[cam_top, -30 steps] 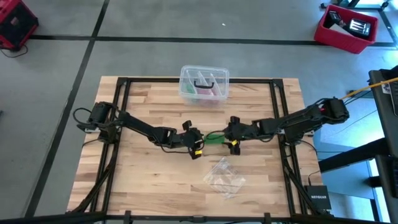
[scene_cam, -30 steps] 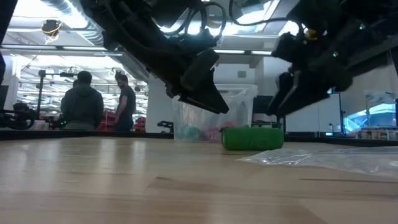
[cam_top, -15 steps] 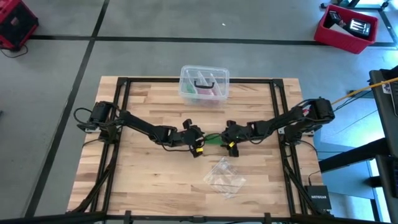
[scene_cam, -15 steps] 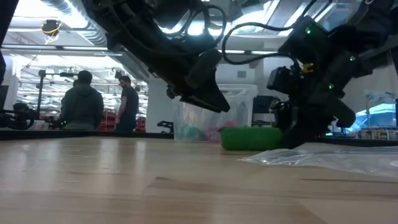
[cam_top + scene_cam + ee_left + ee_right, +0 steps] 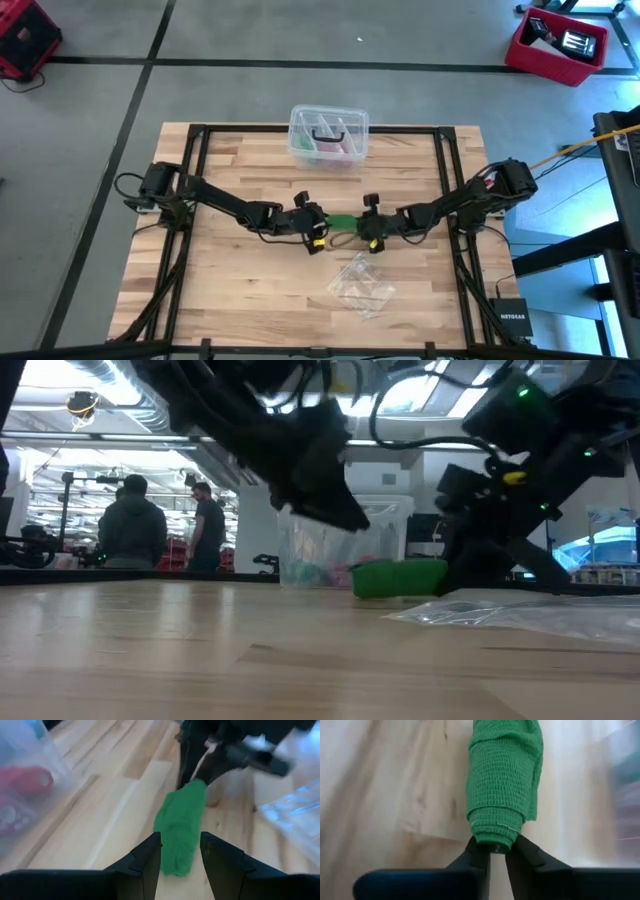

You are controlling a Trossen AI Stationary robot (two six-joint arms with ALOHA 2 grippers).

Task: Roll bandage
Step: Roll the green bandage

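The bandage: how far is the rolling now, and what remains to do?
Mostly done: the bandage is already a compact green roll on the table. In hand: the right gripper pinches one end, and the left gripper hovers above the other. Left: tucking the loose flap and releasing.

Two slim black jointed arms, black cables looping along the links, yellow markings beside the left gripper [image 5: 316,238] and right gripper [image 5: 366,231], a green indicator light glowing on one arm's housing, matte dark fingers [image 5: 146,862] with squared tips
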